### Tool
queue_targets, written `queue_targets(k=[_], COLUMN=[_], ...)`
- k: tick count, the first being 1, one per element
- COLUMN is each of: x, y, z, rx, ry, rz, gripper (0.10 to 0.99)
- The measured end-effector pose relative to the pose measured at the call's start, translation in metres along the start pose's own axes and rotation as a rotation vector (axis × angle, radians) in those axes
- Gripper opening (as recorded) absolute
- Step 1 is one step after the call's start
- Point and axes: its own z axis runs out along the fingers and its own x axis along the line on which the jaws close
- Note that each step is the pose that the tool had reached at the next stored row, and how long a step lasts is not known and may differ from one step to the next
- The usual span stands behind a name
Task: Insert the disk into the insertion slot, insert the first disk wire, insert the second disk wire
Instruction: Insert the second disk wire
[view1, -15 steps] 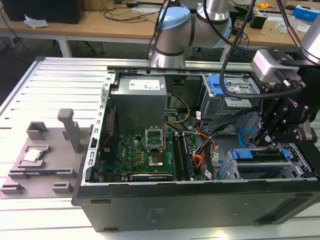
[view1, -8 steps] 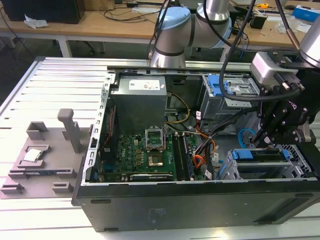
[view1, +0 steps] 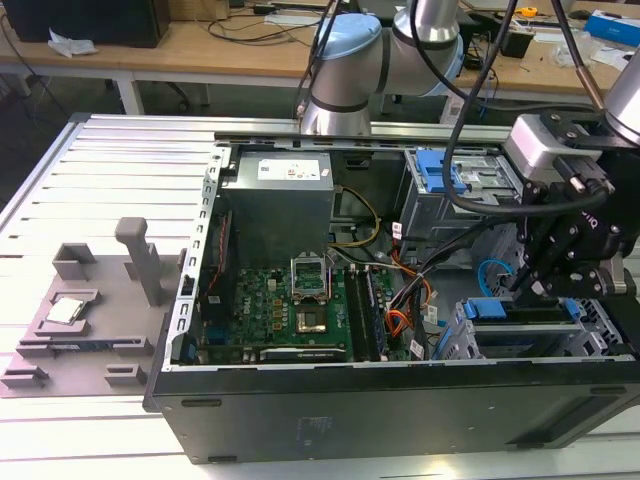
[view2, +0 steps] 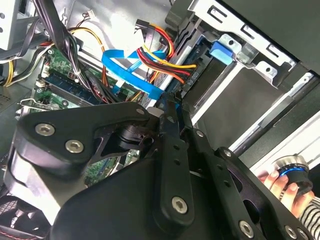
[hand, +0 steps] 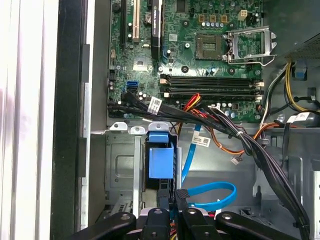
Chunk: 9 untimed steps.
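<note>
Low at the exterior view's right, the black gripper hangs over the front corner of the open computer case, its tips just above the blue handle of the disk. That disk sits down inside the insertion slot — the perforated silver-grey cage by the case's front wall. In the first wrist view the disk shows as a blue carrier block between the sheet-metal walls of the insertion slot, and the gripper is directly against it, fingers drawn close together around something small and dark; what they pinch cannot be told. In the second wrist view the gripper shows the same narrow stance, tips meeting beside the cage wall, next to a flat blue data cable and a bundle of red, yellow and orange wires. Green motherboard lies in the middle of the case, grey power supply behind it. A taller bay with a blue latch stands further back. At the second wrist view's edge, a person's hand rests by a blue-ringed knob — striped sleeve beside it. Outside the case, a grey fixture tray lies on the slatted table.
</note>
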Motion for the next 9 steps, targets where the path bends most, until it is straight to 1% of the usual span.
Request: queue_targets(k=[6,9], x=[0.0005,0.0011], y=[-0.0036,-0.004], z=[0.0031,0.004], rx=[0.0,0.0], ry=[0.0,-0.0002], rz=[0.0,0.0], gripper=[0.165,0.165])
